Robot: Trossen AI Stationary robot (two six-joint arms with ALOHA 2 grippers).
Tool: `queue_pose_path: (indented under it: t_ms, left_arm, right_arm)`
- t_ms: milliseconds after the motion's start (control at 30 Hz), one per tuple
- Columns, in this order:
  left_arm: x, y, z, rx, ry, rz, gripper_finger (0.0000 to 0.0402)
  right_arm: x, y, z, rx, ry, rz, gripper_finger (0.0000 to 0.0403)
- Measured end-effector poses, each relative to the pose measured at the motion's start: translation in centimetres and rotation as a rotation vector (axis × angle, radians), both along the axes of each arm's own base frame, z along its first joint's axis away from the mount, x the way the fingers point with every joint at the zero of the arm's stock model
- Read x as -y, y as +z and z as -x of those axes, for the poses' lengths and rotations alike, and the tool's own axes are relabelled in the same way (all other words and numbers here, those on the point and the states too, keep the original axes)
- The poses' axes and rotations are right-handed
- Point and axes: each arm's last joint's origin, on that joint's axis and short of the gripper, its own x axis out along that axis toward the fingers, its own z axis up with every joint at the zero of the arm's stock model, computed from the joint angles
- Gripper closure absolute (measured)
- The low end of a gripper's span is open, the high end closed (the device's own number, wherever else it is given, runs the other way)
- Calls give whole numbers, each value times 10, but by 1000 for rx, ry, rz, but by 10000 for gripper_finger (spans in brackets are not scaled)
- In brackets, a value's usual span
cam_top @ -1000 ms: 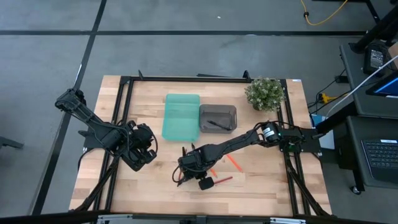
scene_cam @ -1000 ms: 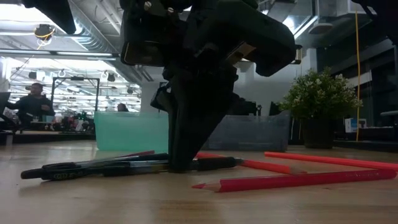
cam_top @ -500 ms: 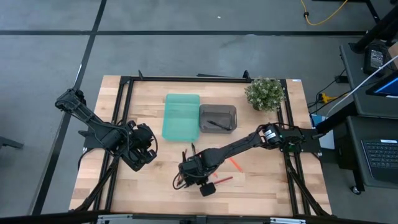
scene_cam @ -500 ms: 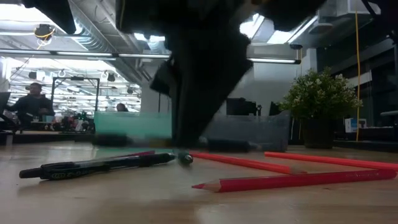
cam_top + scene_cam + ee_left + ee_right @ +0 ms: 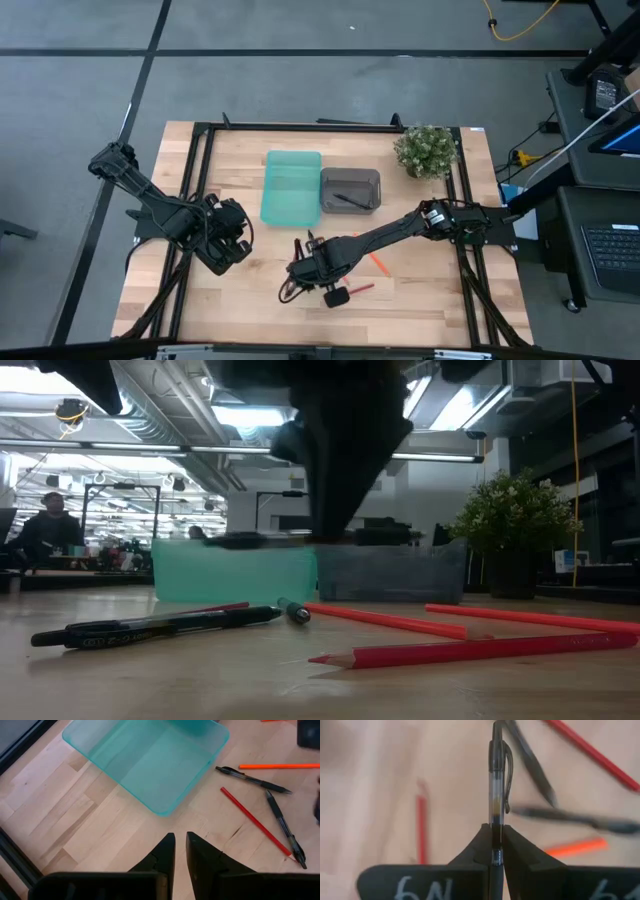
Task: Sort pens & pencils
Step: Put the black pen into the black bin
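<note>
We have a black pen pinched tight in our right gripper. It hangs in the air, just in front of the grey tray, and the fingers hold it near its middle, so part of it sticks out on each side. A pen is light and stiff. It will not bend or break. But it is smooth and round, so we think it could roll or slip if the pinch is weak. A hold near the middle should keep it from tipping.

Our left gripper waits just beside the teal tray. Its fingers are nearly together and hold nothing.

More pens and pencils lie flat on the table, in front of the grey tray. There are two black pens and, two red pencils and two orange pencils. They lie close and some cross. We think we should pick each one where it lies clear of the others.

One dark stick already lies in the grey tray. The teal tray looks bare.
</note>
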Motion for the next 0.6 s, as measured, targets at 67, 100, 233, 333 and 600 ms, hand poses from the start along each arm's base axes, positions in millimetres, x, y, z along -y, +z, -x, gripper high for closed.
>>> queue_pose_path:
  t_ms: [67,100,233,333,600]
  left_arm:
    - [0,0,0,0,0,0,360]
    - [0,0,0,0,0,0,360]
    - [0,0,0,0,0,0,360]
    - [0,0,0,0,0,0,360]
    - [0,0,0,0,0,0,360]
  right_arm:
    - [2,2,2,-10,-6,41,376]
    - [2,2,2,-12,-8,54,377]
    - [7,2,3,-36,-21,69,376]
    - [10,2,2,-36,-32,71,376]
    - [12,2,2,-27,-34,99,376]
